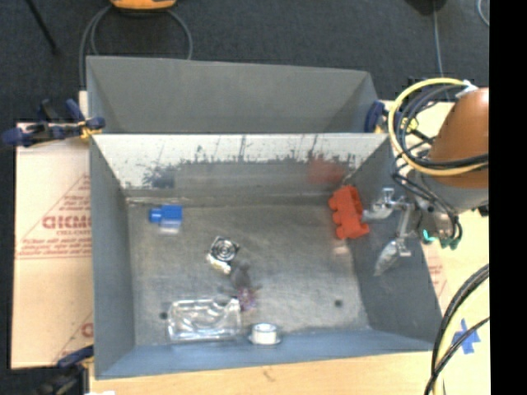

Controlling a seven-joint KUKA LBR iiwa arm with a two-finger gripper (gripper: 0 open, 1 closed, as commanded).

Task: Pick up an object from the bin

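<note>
Against the right-hand wall of the grey metal bin (107, 245), the gripper (384, 230) hangs with its two metal fingers (387, 259) spread apart, one toward the bin's back and one toward its front. The sloping wall shows in the gap between them. Behind the gripper, farther right and outside the rim, sit the arm's rounded orange cover (465, 130) and loops of yellow and black cables (409, 138).

Just left of the gripper, level with its rearward finger, lies a red plastic block (347, 212) with a lumpy, stepped outline, on the bin floor close to the back right corner. It lies beside the fingers rather than between them; whether the rearward finger touches its edge cannot be told. A faint red reflection of it shows on the back wall above it. A small pale scrap (340, 251) lies just in front of the block, left of the forward finger.

Well to the left of the gripper, around the middle of the floor, rests a small silver-and-white metal part (222, 253), and a dark purplish scrap (244, 295) lies a little nearer the front. Farther left, near the back left corner, is a small blue block (165, 216). Toward the front and well left of the gripper, a crumpled clear plastic package (202, 318) lies along the front wall, with a small white ring (263, 333) just beside its right end.
</note>
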